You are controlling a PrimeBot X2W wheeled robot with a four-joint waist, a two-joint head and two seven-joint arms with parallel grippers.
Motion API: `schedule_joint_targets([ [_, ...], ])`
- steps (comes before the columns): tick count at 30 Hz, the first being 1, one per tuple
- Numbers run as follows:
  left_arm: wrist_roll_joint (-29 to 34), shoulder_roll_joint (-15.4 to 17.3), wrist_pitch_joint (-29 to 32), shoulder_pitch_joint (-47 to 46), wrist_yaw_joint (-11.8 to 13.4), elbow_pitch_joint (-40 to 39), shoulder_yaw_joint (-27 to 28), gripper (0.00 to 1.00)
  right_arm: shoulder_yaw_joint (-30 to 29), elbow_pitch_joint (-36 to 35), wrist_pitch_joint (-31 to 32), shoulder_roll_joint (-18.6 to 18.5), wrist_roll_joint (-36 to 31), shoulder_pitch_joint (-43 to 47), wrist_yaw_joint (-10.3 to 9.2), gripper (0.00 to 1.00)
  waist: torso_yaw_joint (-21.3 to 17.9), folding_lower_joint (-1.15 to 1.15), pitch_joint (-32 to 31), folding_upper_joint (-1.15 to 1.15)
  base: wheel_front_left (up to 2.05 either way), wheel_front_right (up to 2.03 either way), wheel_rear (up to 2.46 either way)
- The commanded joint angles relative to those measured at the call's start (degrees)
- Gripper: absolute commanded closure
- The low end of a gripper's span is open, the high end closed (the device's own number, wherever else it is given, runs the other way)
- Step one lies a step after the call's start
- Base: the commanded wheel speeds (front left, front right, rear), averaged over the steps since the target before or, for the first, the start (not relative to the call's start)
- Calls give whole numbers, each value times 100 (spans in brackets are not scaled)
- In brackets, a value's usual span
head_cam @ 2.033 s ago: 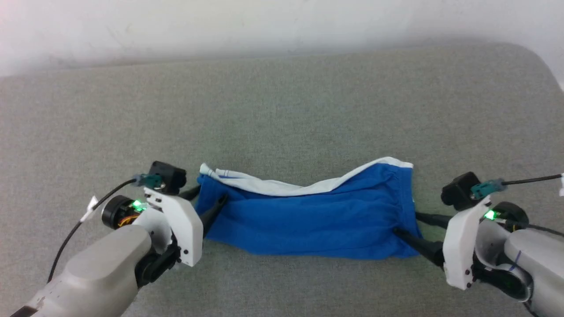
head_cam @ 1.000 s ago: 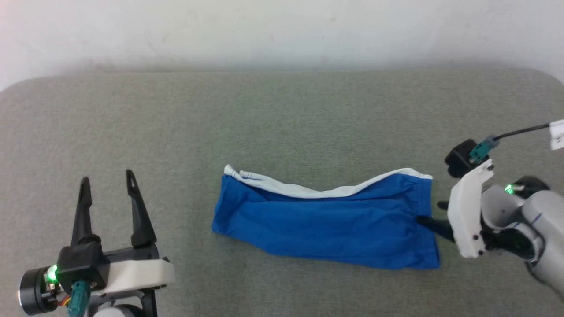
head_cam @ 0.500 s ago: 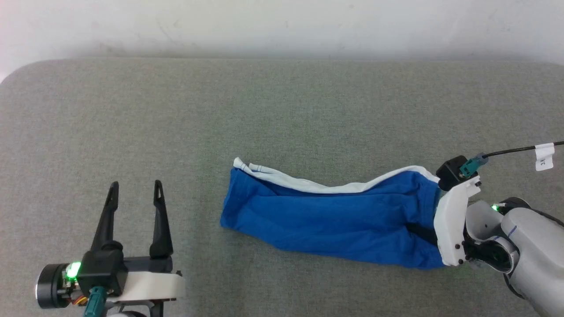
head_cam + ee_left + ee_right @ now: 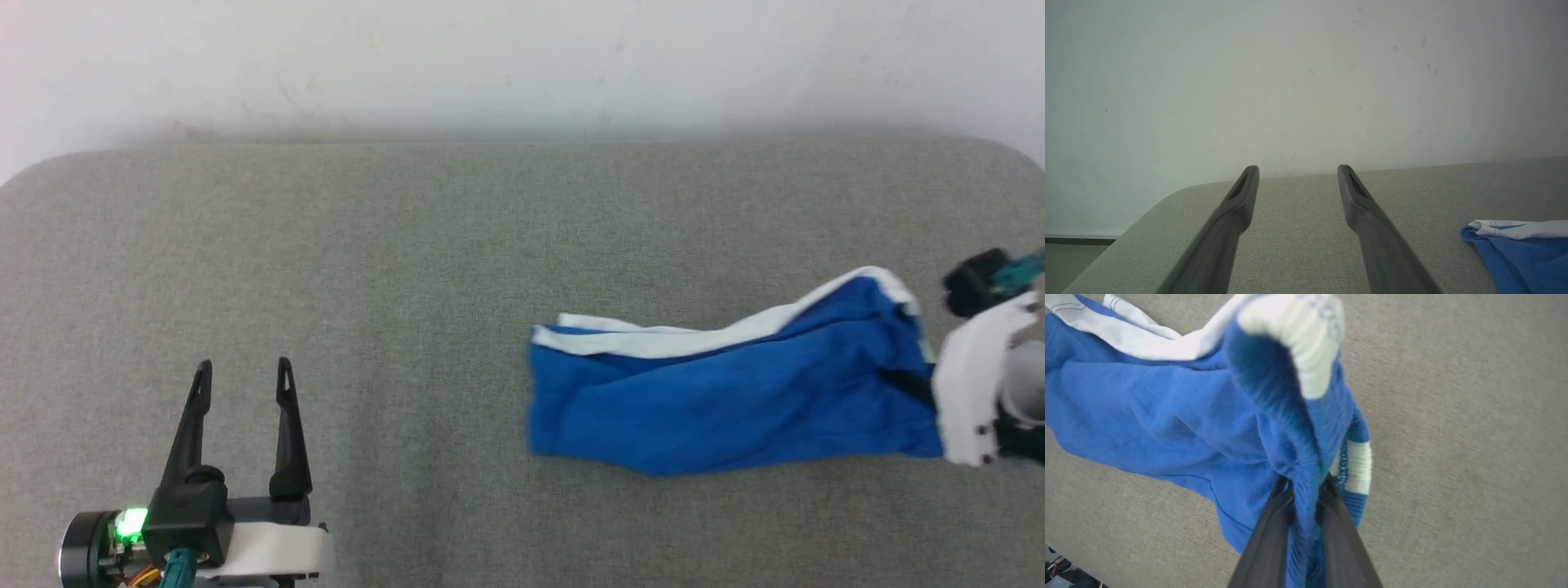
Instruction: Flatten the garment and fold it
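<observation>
The garment (image 4: pixel 718 400), bright blue shorts with white trim, lies folded lengthwise on the right half of the grey table (image 4: pixel 457 245). Its right end, the gathered waistband (image 4: pixel 1306 449), is lifted off the surface. My right gripper (image 4: pixel 918 384) is at that end, and in the right wrist view its two dark fingers (image 4: pixel 1265 535) are shut on the ribbed band, my right gripper (image 4: pixel 1304 484) pinching blue fabric. My left gripper (image 4: pixel 242 371) rests at the lower left, open and empty, far from the shorts. From the left wrist, my left gripper (image 4: pixel 1297 171) points at the wall, with the garment's corner (image 4: pixel 1515 245) at the right.
A pale wall (image 4: pixel 522 57) runs behind the table's far edge. The table's rounded left corner (image 4: pixel 1167 196) shows in the left wrist view, with floor beyond it. Bare padded surface spreads left of and behind the shorts.
My right gripper has closed on the waistband and pulled the garment to the right, lifting that end. The left gripper, drawn back earlier, stays open at the lower left. The head camera has shifted.
</observation>
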Motion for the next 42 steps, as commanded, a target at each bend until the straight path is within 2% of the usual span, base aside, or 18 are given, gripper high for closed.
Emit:
schedule_joint_targets([
  [1,57,-26,-27,88,-34,14,23,0,-55,-14,23,-58,37,122,-12,100,0,-1,-24,-1,0,0,0],
  [5,109,-40,-27,135,-55,31,17,0,-177,-224,173,-353,40,253,-12,100,11,-1,-84,-1,0,0,0],
  [9,132,-59,-27,167,-57,43,9,0,-209,-848,313,-419,23,283,-12,100,14,-1,-123,-1,0,0,0],
  [15,160,-103,-27,82,-70,25,-77,0,-132,-1957,664,-238,-9,136,-12,100,120,-1,-62,-1,0,0,0],
  [19,156,-148,-27,-27,-72,1,-139,0,-15,-2210,874,115,-179,-166,-12,100,247,-1,96,-1,0,0,0],
  [24,139,-220,-27,-238,-83,45,-220,0,274,-1788,1043,791,-462,-603,-12,100,446,-1,318,-1,0,0,0],
  [29,116,-286,-27,-411,-82,94,-262,0,680,-886,1067,1312,-773,-850,-12,100,624,-1,492,-1,0,0,0],
  [35,98,-343,-27,-512,-78,127,-262,0,1178,179,861,1664,-1001,-831,-12,100,730,-1,614,-1,0,0,0],
  [39,95,-354,-27,-493,-63,165,-188,0,1448,465,601,1801,-926,-800,-12,100,655,-1,565,-1,0,0,0],
  [40,96,-351,-27,-475,-60,184,-164,0,1500,457,485,1811,-904,-818,-12,96,615,-1,524,-1,0,0,0],
  [41,98,-345,-27,-452,-63,204,-146,0,1543,422,353,1799,-887,-847,-12,65,577,-1,480,-1,0,0,0],
  [42,98,-337,-27,-428,-73,220,-131,0,1566,363,200,1768,-868,-882,-12,51,538,-1,430,-1,0,0,0],
])
